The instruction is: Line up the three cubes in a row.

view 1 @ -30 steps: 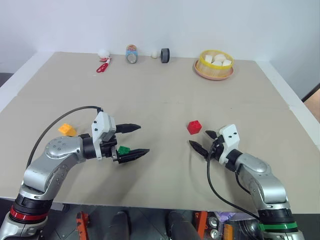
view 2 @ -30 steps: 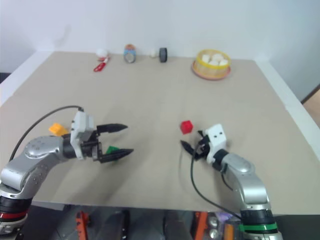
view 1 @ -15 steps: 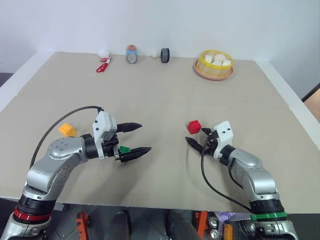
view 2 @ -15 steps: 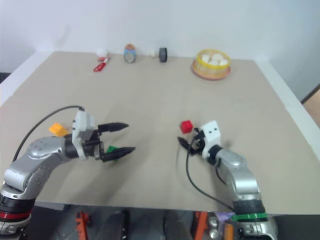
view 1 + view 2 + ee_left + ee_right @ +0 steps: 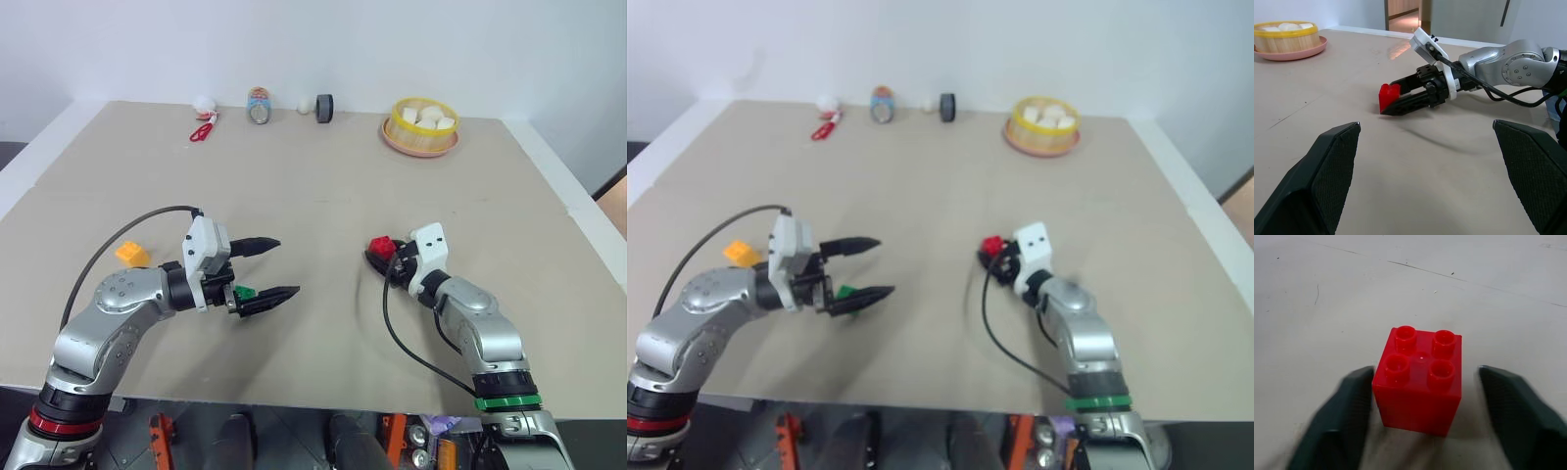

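Right gripper (image 5: 384,257) closing around the red cube (image 5: 1419,379), one finger touching: centre the cube before squeezing; left gripper (image 5: 263,268) spread wide.

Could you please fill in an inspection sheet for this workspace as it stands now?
Surface: beige table, bare in the middle.
Job's things: red cube upright, studs up; green cube and orange-yellow cube apart on the left, no row yet.
Clutter: basket of white lumps, can, dark roll, red item along the far edge.
Grippers: left gripper jaws wide, empty, above the green cube; right gripper jaws astride the red cube, gap on one side.
Cables: black cable looping off each arm.
Surroundings: white wall.
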Controlling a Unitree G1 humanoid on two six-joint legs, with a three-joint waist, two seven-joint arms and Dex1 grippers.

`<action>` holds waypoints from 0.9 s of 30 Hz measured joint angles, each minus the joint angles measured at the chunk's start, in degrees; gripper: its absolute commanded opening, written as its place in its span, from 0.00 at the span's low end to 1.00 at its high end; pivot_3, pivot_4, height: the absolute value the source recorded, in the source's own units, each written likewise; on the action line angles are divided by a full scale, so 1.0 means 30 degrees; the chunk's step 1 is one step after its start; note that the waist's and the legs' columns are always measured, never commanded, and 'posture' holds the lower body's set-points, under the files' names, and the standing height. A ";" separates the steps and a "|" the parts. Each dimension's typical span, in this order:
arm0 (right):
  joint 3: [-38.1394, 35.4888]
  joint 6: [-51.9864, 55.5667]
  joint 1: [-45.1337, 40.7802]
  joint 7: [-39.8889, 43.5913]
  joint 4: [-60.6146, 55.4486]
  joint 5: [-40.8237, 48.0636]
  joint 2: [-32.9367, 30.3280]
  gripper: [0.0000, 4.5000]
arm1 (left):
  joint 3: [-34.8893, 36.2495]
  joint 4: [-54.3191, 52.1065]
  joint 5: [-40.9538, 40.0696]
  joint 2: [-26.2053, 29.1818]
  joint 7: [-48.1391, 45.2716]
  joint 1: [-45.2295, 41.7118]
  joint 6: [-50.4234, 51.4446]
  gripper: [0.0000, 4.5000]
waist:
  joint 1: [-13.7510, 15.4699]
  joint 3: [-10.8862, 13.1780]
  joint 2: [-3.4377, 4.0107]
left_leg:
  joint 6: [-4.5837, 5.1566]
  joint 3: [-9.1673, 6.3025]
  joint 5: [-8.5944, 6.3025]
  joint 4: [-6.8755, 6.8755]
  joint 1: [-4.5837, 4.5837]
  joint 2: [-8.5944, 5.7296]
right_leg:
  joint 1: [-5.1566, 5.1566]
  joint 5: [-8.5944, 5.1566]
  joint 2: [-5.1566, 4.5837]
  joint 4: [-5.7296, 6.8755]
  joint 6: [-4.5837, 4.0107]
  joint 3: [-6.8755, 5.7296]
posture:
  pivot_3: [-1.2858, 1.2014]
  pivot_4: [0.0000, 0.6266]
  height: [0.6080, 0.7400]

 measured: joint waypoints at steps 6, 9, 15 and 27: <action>-0.0024 -0.0224 -0.0057 0.0176 0.0245 -0.0009 -0.0209 0.28 | -0.0005 0.0108 0.0220 0.0042 -0.0382 0.0055 -0.0349 1.00 | 0.0001 0.0000 0.0000 | 0.0000 0.0001 0.0003 0.0002 0.0000 0.0000 | 0.0001 -0.0019 -0.0001 0.0000 -0.0036 0.0001 | 0.52 0.24 1.00; -0.0024 -0.0426 -0.0067 0.0569 0.0373 -0.0006 -0.0497 0.28 | -0.0006 0.0522 0.0259 0.0068 -0.1014 0.0054 -0.0621 1.00 | 0.0000 -0.0001 0.0002 | 0.0000 0.0001 0.0006 0.0001 0.0000 0.0000 | 0.0001 -0.0020 -0.0001 0.0000 -0.0039 0.0000 | 0.52 0.24 1.00; 0.0367 -0.1290 -0.0283 0.5508 0.0323 0.1128 -0.2704 0.28 | 0.0327 0.2487 -0.0242 0.0082 -0.3379 -0.0450 -0.1709 1.00 | 0.0000 0.0005 0.0011 | 0.0002 0.0000 0.0006 0.0001 0.0000 0.0001 | 0.0000 -0.0020 0.0006 -0.0001 -0.0037 -0.0002 | 0.52 0.24 1.00; 0.3478 -0.3638 -0.1238 1.6174 -0.0921 0.2272 -0.6100 0.28 | 0.1458 0.3707 -0.0766 0.0871 -0.6691 -0.0673 -0.3611 1.00 | -0.0016 0.0007 0.0012 | -0.0002 -0.0001 0.0008 0.0007 0.0004 0.0024 | 0.0000 -0.0034 0.0019 -0.0001 -0.0080 -0.0009 | 0.52 0.24 1.00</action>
